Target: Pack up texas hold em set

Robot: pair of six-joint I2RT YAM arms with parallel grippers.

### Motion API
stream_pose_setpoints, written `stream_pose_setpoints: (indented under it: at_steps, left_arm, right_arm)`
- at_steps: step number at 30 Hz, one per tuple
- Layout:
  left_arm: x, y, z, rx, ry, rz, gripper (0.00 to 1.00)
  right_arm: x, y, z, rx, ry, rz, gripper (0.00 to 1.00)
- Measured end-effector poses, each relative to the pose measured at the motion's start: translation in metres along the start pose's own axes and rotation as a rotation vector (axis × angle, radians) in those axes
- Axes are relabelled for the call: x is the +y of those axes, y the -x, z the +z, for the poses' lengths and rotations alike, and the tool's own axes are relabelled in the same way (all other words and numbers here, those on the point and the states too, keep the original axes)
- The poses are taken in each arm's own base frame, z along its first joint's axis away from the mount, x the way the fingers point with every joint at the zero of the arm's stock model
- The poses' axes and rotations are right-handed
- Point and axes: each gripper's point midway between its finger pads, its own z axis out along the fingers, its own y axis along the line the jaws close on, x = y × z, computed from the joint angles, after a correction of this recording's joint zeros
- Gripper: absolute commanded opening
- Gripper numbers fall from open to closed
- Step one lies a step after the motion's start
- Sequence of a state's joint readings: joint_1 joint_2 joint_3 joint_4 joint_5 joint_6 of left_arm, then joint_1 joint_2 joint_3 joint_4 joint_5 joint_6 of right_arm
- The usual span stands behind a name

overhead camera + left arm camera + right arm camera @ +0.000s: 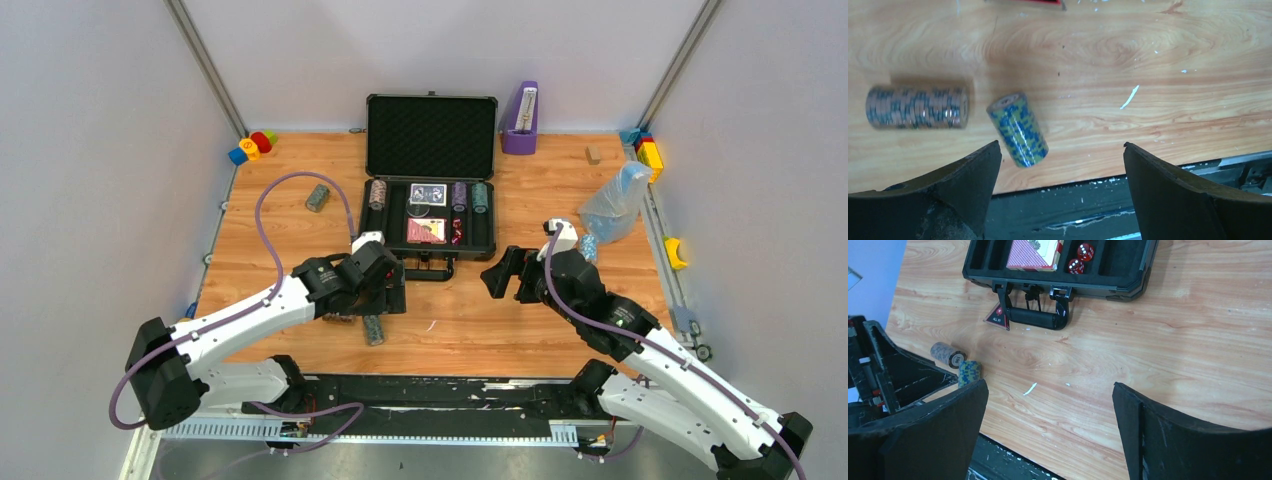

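Note:
The black case [430, 215] lies open at the table's middle back, lid [431, 135] up. It holds several chip rolls [377, 194], two card decks [427, 230] and red dice [457, 235]. My left gripper [385, 290] is open and empty over two loose rolls near the front edge: a green-blue roll [1018, 131] and a brown roll [918, 107], both beyond its fingertips [993, 155]. My right gripper [505, 272] is open and empty right of the case handle [1035, 317]. A dark red triangle [997, 316] lies beside the handle. Another loose roll [318, 197] lies left of the case.
A purple metronome-like object [521, 118] stands right of the lid. A clear plastic bag [615, 205] lies at the right with a blue chip roll [589, 245] by it. Toy blocks sit at the back left [252, 146] and back right [645, 150]. The table's front edge [1073, 185] is just below the left gripper.

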State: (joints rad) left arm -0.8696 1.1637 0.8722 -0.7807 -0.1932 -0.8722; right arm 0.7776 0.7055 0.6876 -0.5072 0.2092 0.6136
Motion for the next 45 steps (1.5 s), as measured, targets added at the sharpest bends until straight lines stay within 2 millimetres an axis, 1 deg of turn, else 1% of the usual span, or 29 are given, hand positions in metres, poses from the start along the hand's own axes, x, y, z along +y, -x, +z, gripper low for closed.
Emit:
stream_pose_setpoints:
  at_steps: [3,6,8,9,10,13,14,17,22,25,27,28,29,30,32,34,37,38,40,41,42,43,44,45]
  left_arm:
    - [0.000,-0.015,-0.009,-0.013,0.035,-0.056,0.99]
    - [0.004,-0.034,-0.008,0.003,0.084,-0.110,0.96]
    - [0.012,-0.046,-0.001,0.029,0.140,-0.133,0.91]
    - [0.016,-0.052,0.005,0.046,0.176,-0.141,0.87]
    - [0.021,-0.059,0.012,0.063,0.216,-0.143,0.85]
    - [0.030,-0.071,0.028,0.094,0.293,-0.147,0.76]
    - [0.031,-0.074,0.031,0.098,0.303,-0.151,0.74]
    - [0.031,-0.075,0.038,0.084,0.297,-0.170,0.67]
    - [0.033,-0.073,0.046,0.048,0.293,-0.191,0.64]
    - [0.032,-0.068,0.048,0.019,0.289,-0.195,0.60]
    - [0.031,-0.065,0.049,0.003,0.284,-0.195,0.56]
    - [0.030,-0.063,0.050,-0.006,0.279,-0.195,0.49]
    - [0.029,-0.061,0.050,-0.013,0.276,-0.197,0.45]
    - [0.028,-0.060,0.051,-0.021,0.272,-0.201,0.35]
    - [0.027,-0.057,0.052,-0.033,0.269,-0.201,0.29]
    - [0.026,-0.056,0.052,-0.040,0.269,-0.194,0.25]
    - [0.027,-0.054,0.052,-0.037,0.276,-0.157,0.25]
    - [0.027,-0.053,0.051,-0.033,0.283,-0.144,0.26]
    - [0.024,-0.050,0.049,-0.026,0.291,-0.113,0.31]
    - [0.021,-0.048,0.048,-0.026,0.292,-0.100,0.36]
    - [0.018,-0.046,0.048,-0.024,0.289,-0.085,0.38]
    - [0.015,-0.044,0.049,-0.022,0.288,-0.071,0.46]
    - [0.013,-0.043,0.051,-0.018,0.289,-0.060,0.50]
    - [0.013,-0.044,0.053,-0.012,0.293,-0.047,0.56]
  right_arm:
    - [-0.003,-0.005,-0.003,0.004,0.002,0.014,0.97]
    - [-0.004,-0.007,-0.004,0.008,0.005,0.021,0.97]
    - [-0.004,-0.008,-0.006,0.006,0.007,0.022,0.97]
    - [-0.004,-0.007,-0.007,0.004,0.009,0.022,0.97]
    - [-0.004,-0.007,-0.007,0.003,0.009,0.022,0.97]
    - [-0.004,-0.007,-0.009,-0.001,0.013,0.024,0.97]
    - [-0.004,-0.006,-0.010,-0.003,0.015,0.024,0.97]
    - [-0.005,-0.006,-0.012,-0.003,0.015,0.023,0.97]
    - [-0.007,-0.008,-0.015,0.001,0.011,0.022,0.97]
    - [-0.007,-0.008,-0.016,0.001,0.011,0.022,0.97]
    - [-0.008,-0.009,-0.016,0.003,0.010,0.022,0.96]
    - [-0.008,-0.009,-0.016,0.004,0.010,0.022,0.96]
    - [-0.008,-0.009,-0.016,0.004,0.009,0.021,0.96]
    - [-0.008,-0.009,-0.016,0.005,0.009,0.021,0.96]
    - [-0.008,-0.009,-0.016,0.005,0.009,0.021,0.96]
    - [-0.008,-0.009,-0.016,0.005,0.009,0.021,0.96]
    - [-0.008,-0.009,-0.016,0.005,0.009,0.021,0.96]
    - [-0.008,-0.009,-0.016,0.005,0.009,0.021,0.96]
    - [-0.008,-0.009,-0.016,0.005,0.009,0.021,0.96]
    - [-0.008,-0.009,-0.016,0.005,0.009,0.021,0.96]
    - [-0.008,-0.009,-0.016,0.005,0.009,0.021,0.96]
    - [-0.008,-0.009,-0.016,0.005,0.009,0.021,0.96]
    - [-0.008,-0.009,-0.016,0.006,0.009,0.021,0.96]
    - [-0.008,-0.009,-0.016,0.006,0.009,0.021,0.96]
